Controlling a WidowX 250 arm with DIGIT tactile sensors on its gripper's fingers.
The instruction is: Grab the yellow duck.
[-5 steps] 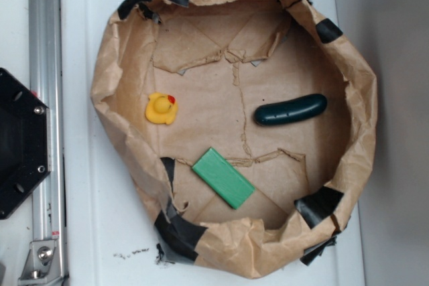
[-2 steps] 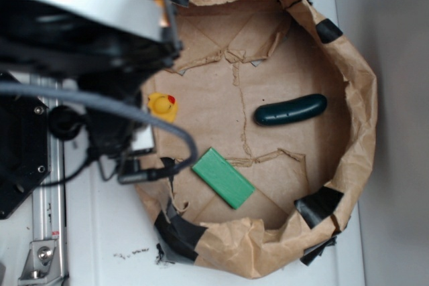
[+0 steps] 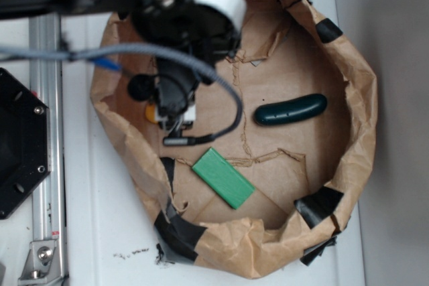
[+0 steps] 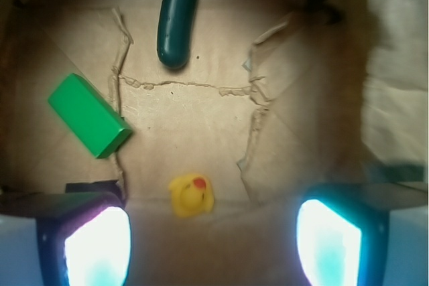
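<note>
The yellow duck (image 4: pixel 192 195) is small, with a red-orange beak, and lies on the brown paper floor. In the wrist view it sits low in the frame, between my gripper's (image 4: pixel 213 246) two glowing fingers and a little left of centre. The gripper is open and touches nothing. In the exterior view the gripper (image 3: pixel 171 108) hangs over the left side of the paper basin. There it covers the duck (image 3: pixel 151 113) except for a yellow sliver at its left edge.
A green block (image 3: pixel 223 177) lies toward the basin's front, and a dark cucumber (image 3: pixel 290 109) lies to the right. The crumpled paper wall (image 3: pixel 365 108) with black tape patches rings the floor. A metal rail (image 3: pixel 45 165) and black base (image 3: pixel 17 142) stand at the left.
The arm, absent at first, came in over the left side and has since moved further right over the basin. It now covers the duck. The duck, block and cucumber have not moved.
</note>
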